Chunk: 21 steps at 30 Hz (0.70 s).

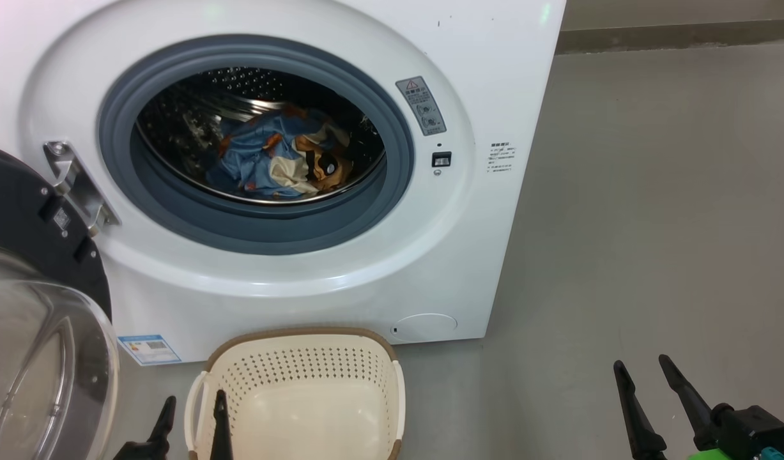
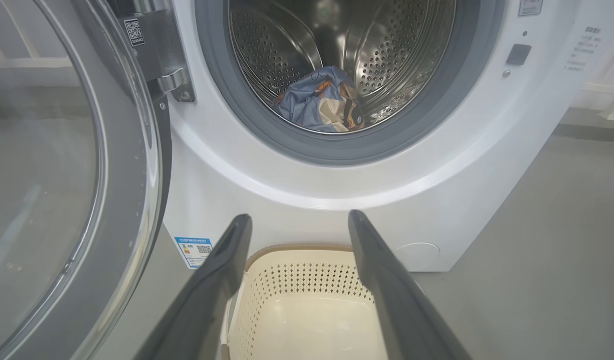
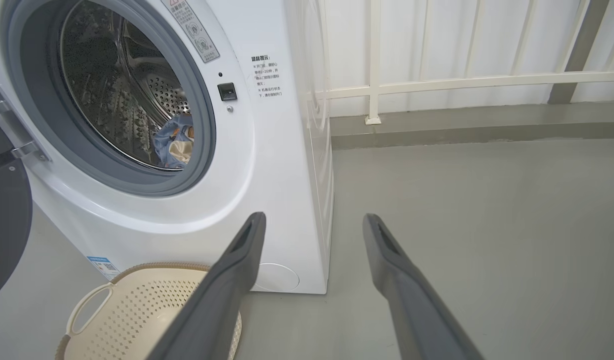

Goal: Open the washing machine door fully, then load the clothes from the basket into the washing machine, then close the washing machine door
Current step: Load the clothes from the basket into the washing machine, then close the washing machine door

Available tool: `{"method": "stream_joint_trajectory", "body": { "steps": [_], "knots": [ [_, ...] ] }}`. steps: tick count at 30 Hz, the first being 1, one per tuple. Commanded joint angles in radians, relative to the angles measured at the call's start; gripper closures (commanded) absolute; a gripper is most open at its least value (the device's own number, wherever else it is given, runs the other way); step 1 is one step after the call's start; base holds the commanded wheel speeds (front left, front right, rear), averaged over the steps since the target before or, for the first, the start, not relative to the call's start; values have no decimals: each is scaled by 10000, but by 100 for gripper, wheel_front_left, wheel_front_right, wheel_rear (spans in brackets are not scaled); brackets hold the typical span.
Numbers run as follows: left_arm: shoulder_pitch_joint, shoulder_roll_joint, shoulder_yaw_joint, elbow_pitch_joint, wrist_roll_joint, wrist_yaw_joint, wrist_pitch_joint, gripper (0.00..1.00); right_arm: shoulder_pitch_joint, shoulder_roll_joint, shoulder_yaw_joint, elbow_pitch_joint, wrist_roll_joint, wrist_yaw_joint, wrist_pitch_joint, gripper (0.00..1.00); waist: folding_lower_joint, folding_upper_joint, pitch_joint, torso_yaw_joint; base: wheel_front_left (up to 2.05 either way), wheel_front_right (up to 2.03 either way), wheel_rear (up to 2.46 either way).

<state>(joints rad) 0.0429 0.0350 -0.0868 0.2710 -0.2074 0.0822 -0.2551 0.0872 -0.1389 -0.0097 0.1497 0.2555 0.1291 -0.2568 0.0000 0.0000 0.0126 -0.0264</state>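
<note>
One clothes bundle lying in washing machine, door standing open; one basket before it. Left gripper, right gripper gaping, gripping nothing.

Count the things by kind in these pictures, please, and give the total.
Washing machine: 1
Door: 1
Basket: 1
Bundle of clothes: 1
Grippers: 2, the left gripper and the right gripper
Total: 6
</note>
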Motion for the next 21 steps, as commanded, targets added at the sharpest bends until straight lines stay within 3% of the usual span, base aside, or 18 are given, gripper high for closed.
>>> {"method": "stream_joint_trajectory", "body": {
  "steps": [1,21],
  "knots": [
    [-122,153,373,-313,29,-37,-66,0,18,-100,176,-284,-89,16,-49,0,0,0,-17,-19,0,0,0],
    [-15,153,483,-590,9,16,-66,0,73,-18,23,-343,-128,16,-49,0,0,0,5,-24,-3,3,0]
  ]
}}
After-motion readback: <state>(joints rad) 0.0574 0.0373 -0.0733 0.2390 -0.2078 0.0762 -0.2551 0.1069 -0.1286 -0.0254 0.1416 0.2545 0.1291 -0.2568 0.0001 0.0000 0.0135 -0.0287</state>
